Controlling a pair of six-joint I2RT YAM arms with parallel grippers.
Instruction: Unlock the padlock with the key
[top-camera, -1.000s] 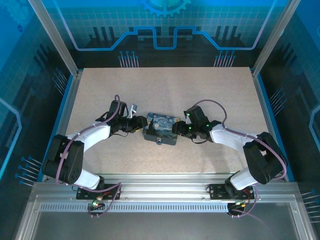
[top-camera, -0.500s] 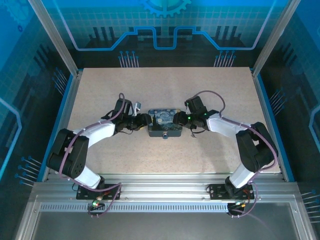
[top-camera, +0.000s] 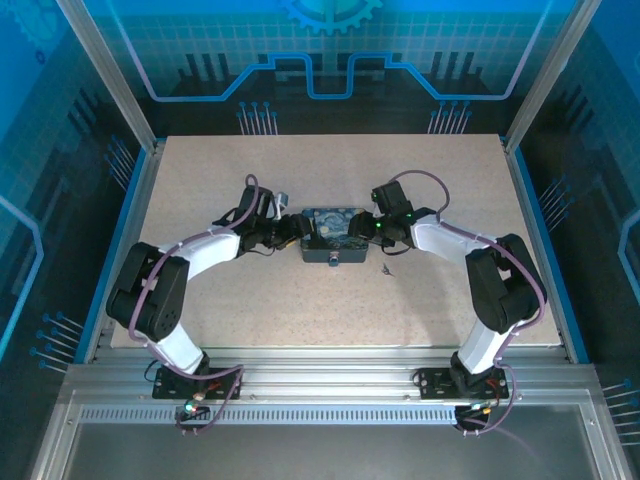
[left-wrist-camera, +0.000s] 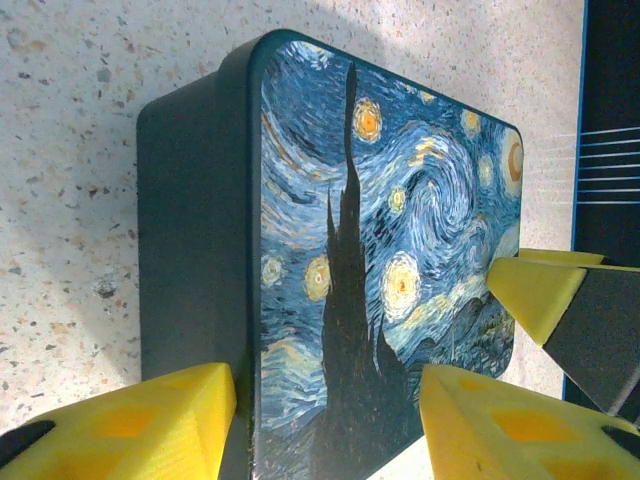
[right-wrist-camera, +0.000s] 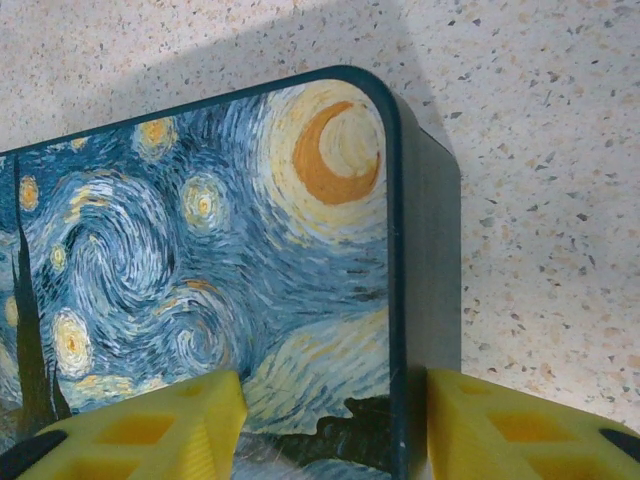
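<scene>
From above, you are looking at one box (top-camera: 335, 232), one padlock (top-camera: 334, 262), one key (top-camera: 387, 268) and two grippers. The box is lying at the middle of the table (top-camera: 330, 170). The padlock, a tiny grey nub, is sitting at the middle of the box's lower edge. The key, a thin dark sliver, is lying loose on the table just right of the padlock and touching neither gripper. The left gripper (top-camera: 296, 229) is meeting the box's left end, and the right gripper (top-camera: 360, 229) is meeting its right end.

In the left wrist view you are seeing three yellow pads. The left gripper's own two (left-wrist-camera: 150, 420) are standing apart at the bottom, flanking the swirly night-sky box. The third, at the right edge, is a finger of the right gripper (left-wrist-camera: 545, 295). You cannot tell whether the two are clamping.

In the right wrist view you are seeing two pads (right-wrist-camera: 510, 420) parted at the bottom around the box's moon corner. Again you cannot tell whether they are gripping it.
</scene>
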